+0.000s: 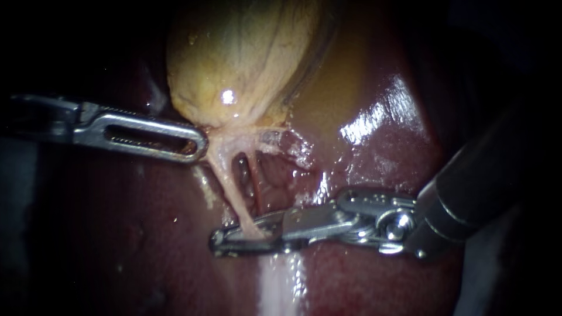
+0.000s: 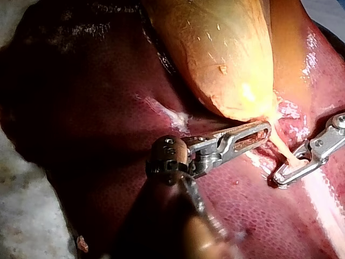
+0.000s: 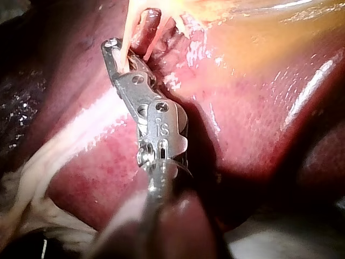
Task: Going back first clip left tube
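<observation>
Right instrument (image 1: pixel 219 241) jaws sit narrowly clamped on the thin pale left tube (image 1: pixel 231 181) over the dark red liver (image 1: pixel 146 234). The left instrument (image 1: pixel 199 143) jaws grip the yellow gallbladder (image 1: pixel 246 58) at its neck. Backing off likely needs the jaws opened first, then a straight withdrawal.

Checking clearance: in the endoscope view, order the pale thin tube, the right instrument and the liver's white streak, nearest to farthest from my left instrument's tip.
From the left instrument:
1. Pale thin tube, just beside its tip.
2. Right instrument, farther down the tube.
3. White streak, beyond the right instrument.
</observation>
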`<action>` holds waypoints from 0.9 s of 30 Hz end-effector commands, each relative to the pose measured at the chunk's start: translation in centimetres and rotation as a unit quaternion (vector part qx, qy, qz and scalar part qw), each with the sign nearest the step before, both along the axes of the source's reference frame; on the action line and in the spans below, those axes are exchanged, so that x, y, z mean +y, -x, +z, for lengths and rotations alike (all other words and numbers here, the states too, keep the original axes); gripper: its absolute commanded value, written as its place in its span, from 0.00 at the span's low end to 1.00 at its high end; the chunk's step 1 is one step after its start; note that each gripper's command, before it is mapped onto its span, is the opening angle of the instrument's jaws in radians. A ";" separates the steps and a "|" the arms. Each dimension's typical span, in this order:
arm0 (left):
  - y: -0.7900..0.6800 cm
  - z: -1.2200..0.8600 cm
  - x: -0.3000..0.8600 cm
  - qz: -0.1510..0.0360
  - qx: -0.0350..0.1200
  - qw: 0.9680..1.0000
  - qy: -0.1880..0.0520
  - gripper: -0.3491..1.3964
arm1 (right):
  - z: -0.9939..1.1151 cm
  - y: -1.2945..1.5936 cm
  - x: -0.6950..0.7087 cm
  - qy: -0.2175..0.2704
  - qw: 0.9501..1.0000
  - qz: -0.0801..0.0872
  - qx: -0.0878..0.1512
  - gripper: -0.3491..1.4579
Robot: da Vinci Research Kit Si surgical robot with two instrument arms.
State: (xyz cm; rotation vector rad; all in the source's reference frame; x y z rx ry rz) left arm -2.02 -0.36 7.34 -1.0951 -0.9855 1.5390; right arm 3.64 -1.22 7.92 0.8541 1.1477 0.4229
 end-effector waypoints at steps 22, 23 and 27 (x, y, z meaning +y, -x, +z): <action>-0.03 -0.01 -0.01 0.000 0.000 1.000 0.000 0.00 | -0.16 0.26 0.24 0.065 0.998 0.025 0.006 0.47; -0.03 -0.01 -0.01 0.000 0.000 1.000 0.000 0.00 | -0.17 0.28 0.25 0.064 0.998 0.025 0.006 0.47; -0.03 -0.01 -0.01 0.000 0.000 1.000 0.000 0.00 | -0.25 0.42 0.29 0.064 0.998 0.022 0.009 0.47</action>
